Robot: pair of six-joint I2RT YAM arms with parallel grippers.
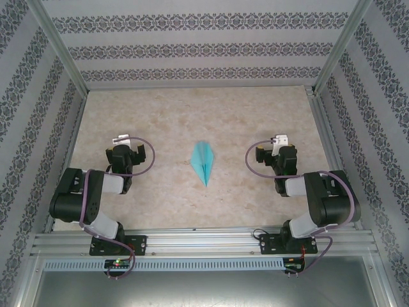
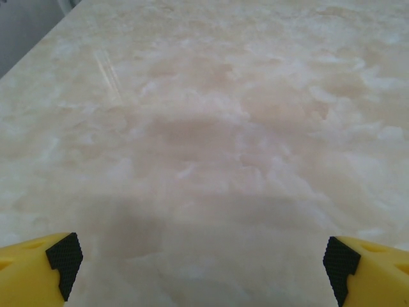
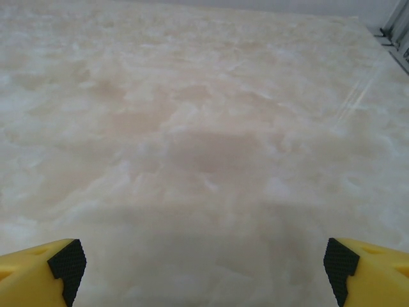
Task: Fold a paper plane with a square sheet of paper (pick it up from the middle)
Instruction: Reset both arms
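The square sheet of paper lies folded into a slim turquoise paper plane (image 1: pixel 203 162) on the middle of the marble-patterned table, its point toward the near edge and a darker crease down its centre. My left gripper (image 1: pixel 123 148) is moving above the table well to the left of the plane and my right gripper (image 1: pixel 276 152) well to the right, neither touching it. In the left wrist view the left gripper (image 2: pixel 203 263) is open, its yellow fingers (image 2: pixel 38 268) wide apart over bare tabletop. The right gripper (image 3: pixel 203 263) stands just as wide, nothing between its black pads (image 3: pixel 67 263).
The table (image 1: pixel 192 115) is boxed in by patterned walls and aluminium frame posts (image 1: pixel 64 51) at the back corners. A metal rail (image 1: pixel 204 240) with both arm bases runs along the near edge.
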